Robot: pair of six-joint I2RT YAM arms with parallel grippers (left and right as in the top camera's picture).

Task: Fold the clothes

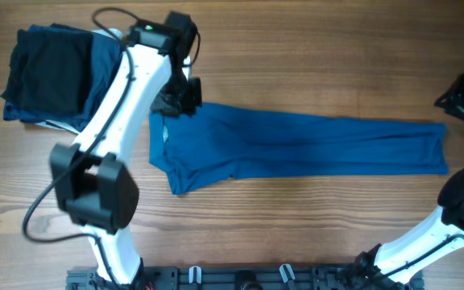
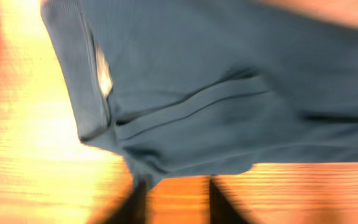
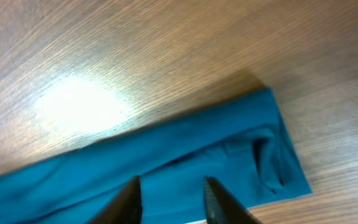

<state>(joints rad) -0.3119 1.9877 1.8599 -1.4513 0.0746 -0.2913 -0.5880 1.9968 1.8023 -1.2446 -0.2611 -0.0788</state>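
Right gripper [image 3: 171,186]: two dark fingers [image 3: 128,202] enter from the lower edge, standing apart, with blue fabric visible in the gap. The polo shirt [image 3: 185,149] lies flat on the wooden table [image 3: 166,50] as a long band. Its end at right is squared, with a small crease. A bright glare patch sits on the wood above the fabric.

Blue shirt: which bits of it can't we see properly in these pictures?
- Overhead: a top corner of the blue shirt is hidden under the left gripper.
- Left wrist: the view is blurred, so the white label cannot be read. The cloth also runs off the right edge.
- Right wrist: only one end of the shirt shows. The rest is cut off at the left and bottom edges.
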